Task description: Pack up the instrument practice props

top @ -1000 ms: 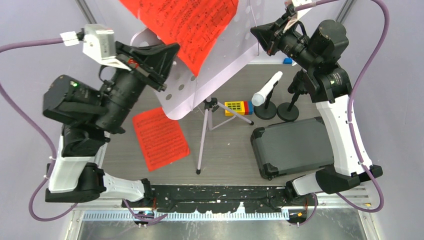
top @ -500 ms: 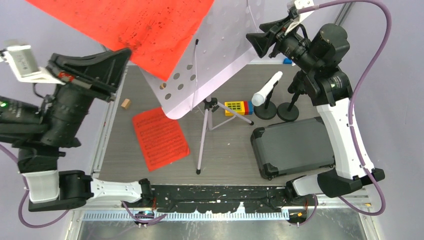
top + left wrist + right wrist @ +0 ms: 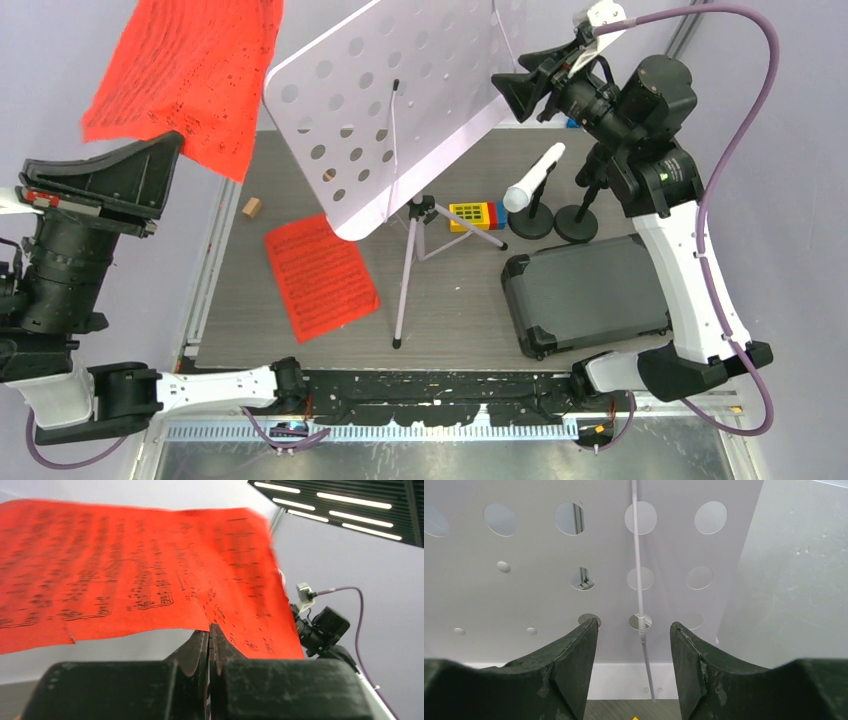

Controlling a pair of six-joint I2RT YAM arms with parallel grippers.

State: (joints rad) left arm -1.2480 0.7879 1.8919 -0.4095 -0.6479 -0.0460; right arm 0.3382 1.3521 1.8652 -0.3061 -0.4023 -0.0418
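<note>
Above grey wood-grain tabletop [image 3: 450, 310], left claw [image 3: 209, 630] pinches thin red page [image 3: 125, 570], right claw [image 3: 634, 625] gapes.

The held red sheet-music page [image 3: 185, 75] is thin matt paper, limp and rippled, printed in black. The red page on the table [image 3: 320, 275] looks like the same paper. The music desk [image 3: 400, 100] is a smooth, pale lilac perforated sheet with a soft satin finish; whether it is metal or plastic I cannot tell. The table [image 3: 450, 310] has a matt grey wood-grain surface. The hard case [image 3: 590, 290] has a dull, dark shell. The right gripper [image 3: 634, 626] has fingers [image 3: 574, 660] of matt black plastic, scuffed pale along the edges.
</note>
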